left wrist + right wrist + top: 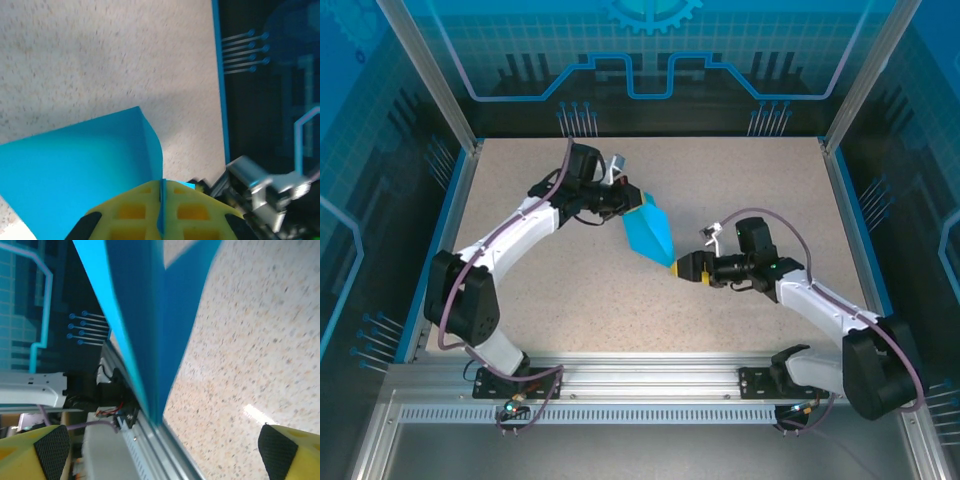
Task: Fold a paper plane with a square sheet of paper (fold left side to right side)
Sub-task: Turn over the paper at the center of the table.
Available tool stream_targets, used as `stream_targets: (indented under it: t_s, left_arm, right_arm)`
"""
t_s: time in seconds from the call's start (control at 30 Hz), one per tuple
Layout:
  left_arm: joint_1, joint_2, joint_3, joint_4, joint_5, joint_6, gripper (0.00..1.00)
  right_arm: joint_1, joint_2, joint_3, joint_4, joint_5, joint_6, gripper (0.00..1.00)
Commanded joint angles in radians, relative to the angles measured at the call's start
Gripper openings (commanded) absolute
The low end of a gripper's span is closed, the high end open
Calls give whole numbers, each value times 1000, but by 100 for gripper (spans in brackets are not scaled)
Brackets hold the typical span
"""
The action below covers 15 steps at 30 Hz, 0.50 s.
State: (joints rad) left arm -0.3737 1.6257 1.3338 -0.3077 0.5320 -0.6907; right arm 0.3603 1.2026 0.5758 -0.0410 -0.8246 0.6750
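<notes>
The left fingers (131,210) are clamped on the wide end of the teal paper plane (648,232), holding it over the middle of the speckled surface (740,190). Its sharp tip points toward the right fingers (50,450), which stand wide apart just beside it, gripping nothing

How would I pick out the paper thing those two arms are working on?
Look at the speckled beige table. Near its middle is the paper plane: a teal, kite-shaped fold, pinched at its far end by the left end effector, its sharp tip pointing at the open right end effector. Only it is teal and sharply pointed.
</notes>
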Motion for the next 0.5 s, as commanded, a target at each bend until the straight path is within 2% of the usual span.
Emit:
stream_targets:
  t_s: [0.0,0.23,0.47]
  left_arm:
    - [12,-27,31,9,41,-55,1]
    - [12,-46,13,70,97,-114,1]
    - [10,-57,-23,126,140,-164,1]
  right_arm:
    - [26,24,-22,117,-105,75,100]
    - [64,102,-16,390,-134,235,99]
    - [80,167,42,515,-141,333,88]
